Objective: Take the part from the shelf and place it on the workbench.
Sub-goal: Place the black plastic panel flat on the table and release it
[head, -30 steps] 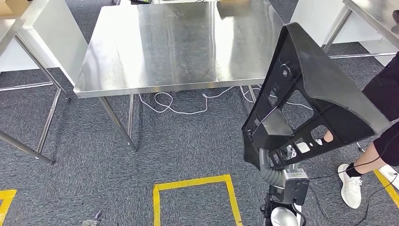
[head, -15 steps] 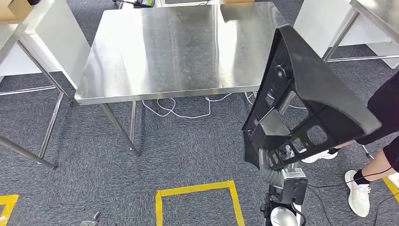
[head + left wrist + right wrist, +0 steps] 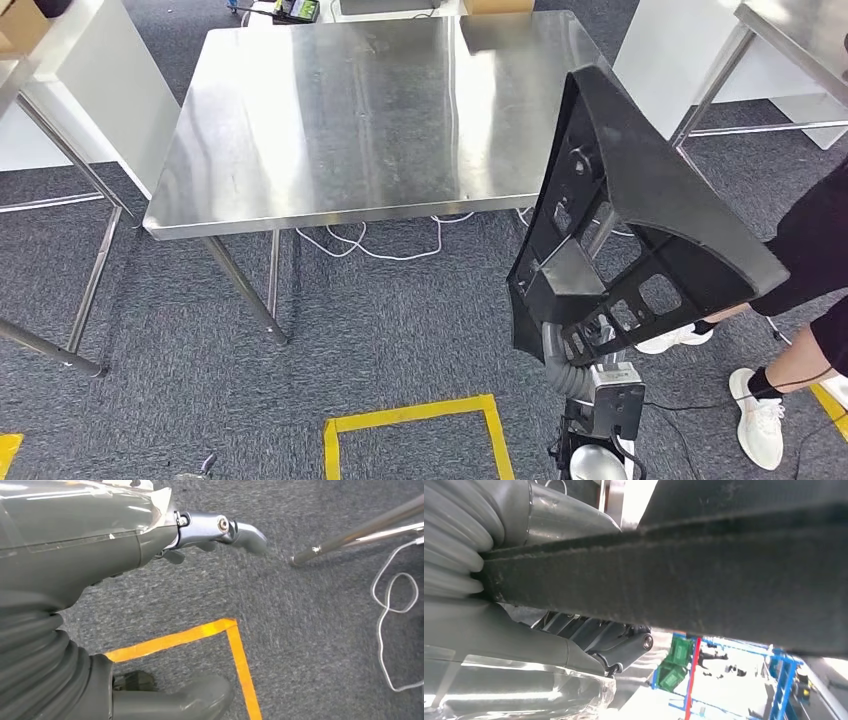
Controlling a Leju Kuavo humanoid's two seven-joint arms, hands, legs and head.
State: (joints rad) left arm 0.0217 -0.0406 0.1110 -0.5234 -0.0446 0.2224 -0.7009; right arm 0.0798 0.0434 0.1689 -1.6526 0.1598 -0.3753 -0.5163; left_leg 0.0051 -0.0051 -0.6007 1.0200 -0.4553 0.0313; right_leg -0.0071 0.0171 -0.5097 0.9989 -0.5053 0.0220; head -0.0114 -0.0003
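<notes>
Your right hand [image 3: 574, 645] grips the black part [image 3: 640, 230], held upright near the steel desk [image 3: 330, 120], while your left hand [image 3: 215, 530] hangs open over the carpet [image 3: 380, 330].

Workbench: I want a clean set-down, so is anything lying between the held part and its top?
Nothing visible. The part, held by the right hand, overlaps the near right corner of the workbench, whose steel top looks bare.

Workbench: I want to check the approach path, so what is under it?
Under the steel workbench, a white cable loops on grey carpet between its legs. The black part, held up by the right hand, covers its right front corner area.
</notes>
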